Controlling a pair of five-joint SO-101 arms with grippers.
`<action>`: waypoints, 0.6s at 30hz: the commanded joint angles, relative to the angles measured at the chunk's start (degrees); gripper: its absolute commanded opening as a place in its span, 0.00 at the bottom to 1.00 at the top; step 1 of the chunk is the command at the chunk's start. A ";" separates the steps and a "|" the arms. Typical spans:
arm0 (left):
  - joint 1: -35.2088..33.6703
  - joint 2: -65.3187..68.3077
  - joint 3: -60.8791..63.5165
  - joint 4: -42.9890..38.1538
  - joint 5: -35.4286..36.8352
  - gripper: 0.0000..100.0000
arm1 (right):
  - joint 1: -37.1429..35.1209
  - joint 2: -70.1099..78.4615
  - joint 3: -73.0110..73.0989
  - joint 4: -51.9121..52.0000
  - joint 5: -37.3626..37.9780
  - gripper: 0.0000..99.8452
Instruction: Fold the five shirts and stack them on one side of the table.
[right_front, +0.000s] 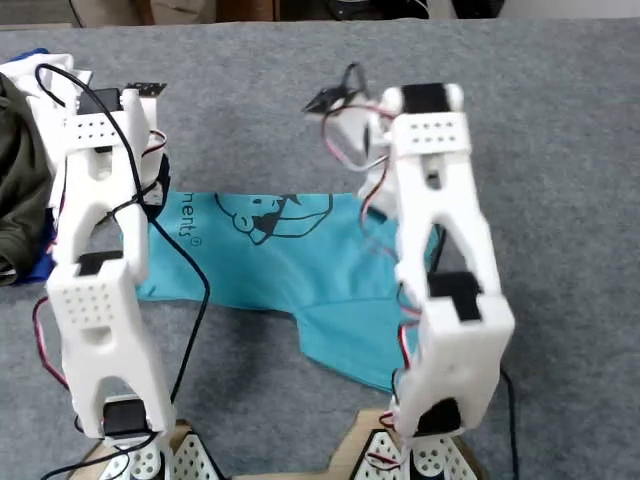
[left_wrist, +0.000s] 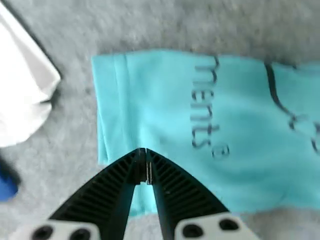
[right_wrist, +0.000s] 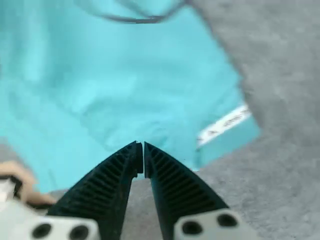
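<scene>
Jaws on both arms read as closed from my seat. My left gripper (left_wrist: 145, 154) has its tips pressed together over the folded side edge of the teal shirt (right_front: 290, 270); I can't tell whether fabric is caught between them. My right gripper (right_wrist: 140, 146) is likewise shut, above the opposite edge near a white label (right_wrist: 225, 125). The shirt lies partly folded at the centre of the high view on the grey table (right_front: 540, 120). I judge the arms bracket it for the next fold. At the left edge other garments (right_front: 25, 170) sit heaped, likely waiting.
</scene>
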 joint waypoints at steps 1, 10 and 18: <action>-0.35 -14.46 9.76 0.70 -1.41 0.02 | -2.86 -12.70 11.65 -1.14 2.02 0.02; -0.88 -44.09 45.45 -14.33 -2.55 0.02 | -7.16 -31.78 43.21 -10.20 2.02 0.09; -5.54 -58.68 73.93 -32.79 -2.29 0.02 | -11.56 -37.49 58.86 -16.26 0.53 0.18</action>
